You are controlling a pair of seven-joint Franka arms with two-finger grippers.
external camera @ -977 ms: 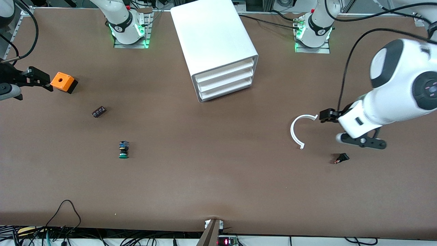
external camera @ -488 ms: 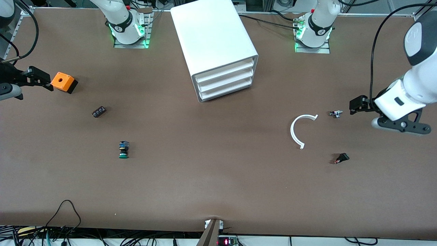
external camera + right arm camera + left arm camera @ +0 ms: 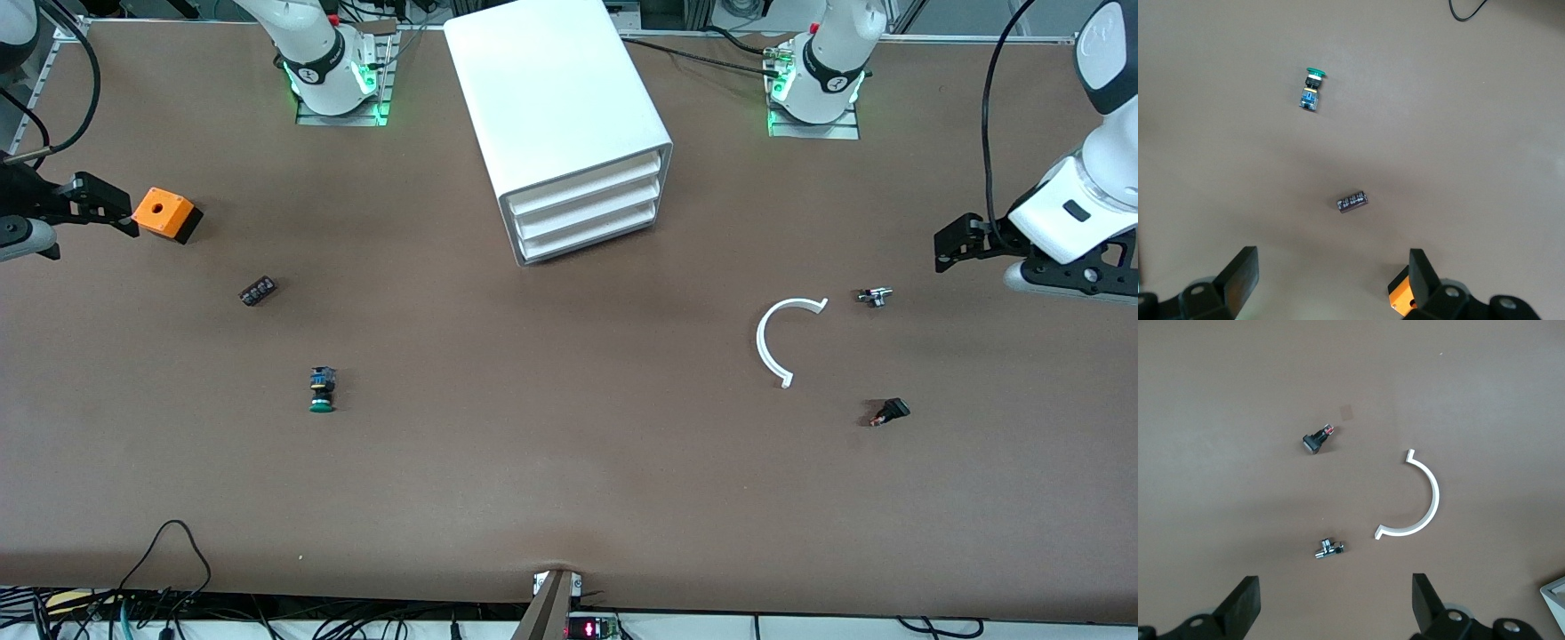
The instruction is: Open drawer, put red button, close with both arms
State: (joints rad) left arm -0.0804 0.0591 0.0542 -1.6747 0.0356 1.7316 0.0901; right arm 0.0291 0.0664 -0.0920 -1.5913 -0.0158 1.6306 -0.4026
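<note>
The white cabinet stands at the table's middle, between the two arm bases. Its three drawers are all pushed in and face the front camera. The red button lies on the table toward the left arm's end. My left gripper hangs open and empty over the left arm's end of the table; in the left wrist view its fingers flank bare table, left gripper. My right gripper stands open and empty at the right arm's end, beside an orange box; right gripper.
A green-capped button and a dark cylinder lie toward the right arm's end. A white half ring, a small metal fitting and the red button lie toward the left arm's end.
The left arm has swung away from over the white half ring toward its own end of the table, uncovering the metal fitting. The right arm has not moved.
</note>
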